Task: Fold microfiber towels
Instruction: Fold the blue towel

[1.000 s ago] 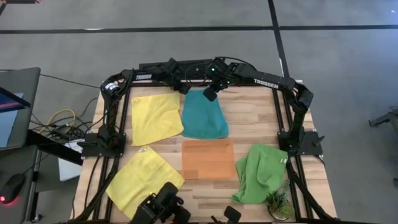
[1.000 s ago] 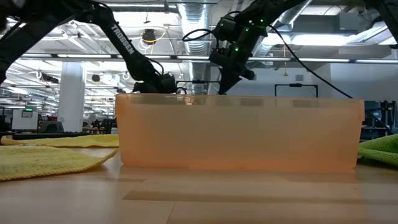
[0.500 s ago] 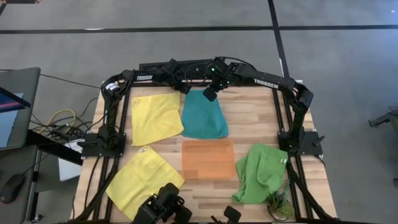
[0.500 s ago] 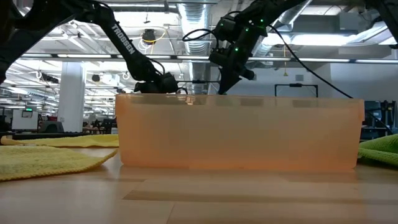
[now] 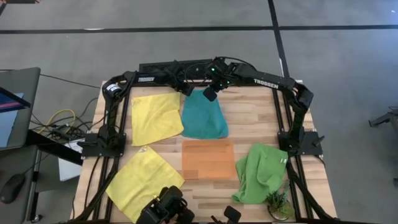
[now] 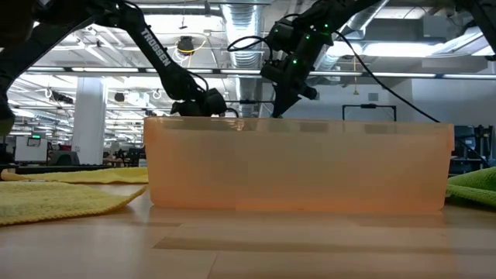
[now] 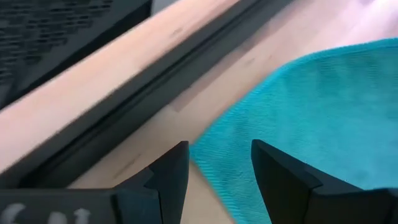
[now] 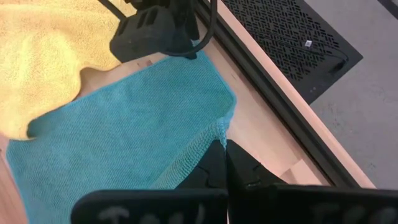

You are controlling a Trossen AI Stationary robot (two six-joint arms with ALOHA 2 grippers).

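A teal towel [image 5: 204, 115] lies spread at the table's far middle. My right gripper [image 5: 211, 93] is above its far right corner and shut on it. My left gripper [image 5: 185, 88] hangs low over the far left corner. It is open, and in the left wrist view its fingers stand either side of the towel's edge [image 7: 214, 158] without touching it. One yellow towel [image 5: 155, 117] lies flat at the far left, and a second yellow towel [image 5: 143, 182] at the near left. A lime green towel [image 5: 261, 173] lies rumpled at the near right. My right gripper pinches the teal towel's edge beside its far right corner [image 8: 210, 142] between its two shut fingers, which slant down from above. The cloth there is lifted well off the table, up to the fingertips. The rest of the towel slopes down to the table.
An orange tray [image 5: 208, 158] sits at the near middle and fills the low view [image 6: 298, 167]. A small plant [image 5: 278, 202] stands at the near right corner. The dark frame rail [image 5: 249, 81] runs along the far edge, just behind both grippers.
My left gripper has swung a little toward the table's right, closer to the teal towel's far left corner, and stays open. My right gripper and the towels have kept still.
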